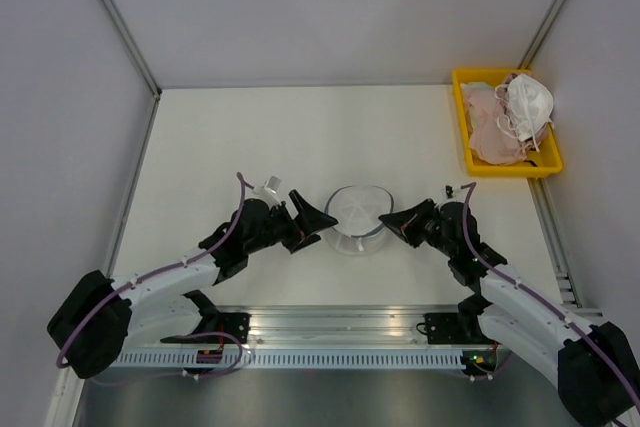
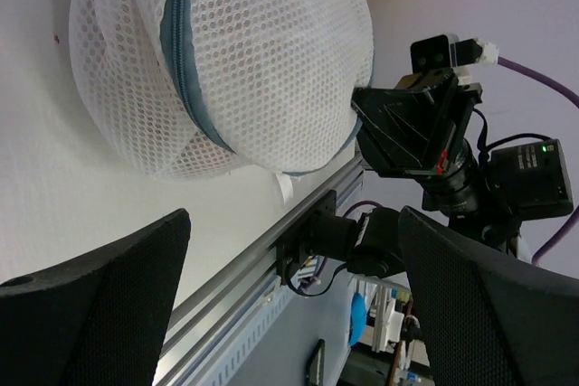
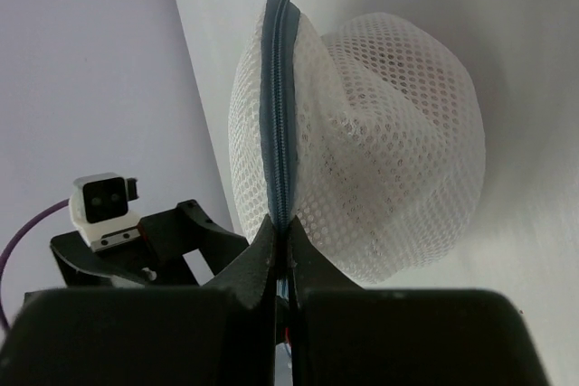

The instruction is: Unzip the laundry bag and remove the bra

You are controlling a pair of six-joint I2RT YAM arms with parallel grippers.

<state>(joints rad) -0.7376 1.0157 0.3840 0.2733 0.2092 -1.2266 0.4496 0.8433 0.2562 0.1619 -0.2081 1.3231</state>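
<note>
Laundry bag is pictured close to the middle of the table's near edge, flanked by both arms. The right gripper is clenched on the dark zipper at the pouch's rim; whether the pull tab itself is caught cannot be told. The left gripper is spread wide just beside the bag's left side, with nothing grasped. The bra cannot be made out through the white mesh. The pouch is judged light, soft and easily crumpled. It is likely to be dragged across the smooth top unless the mesh beside the zipper is pinched as a counter-hold.
</note>
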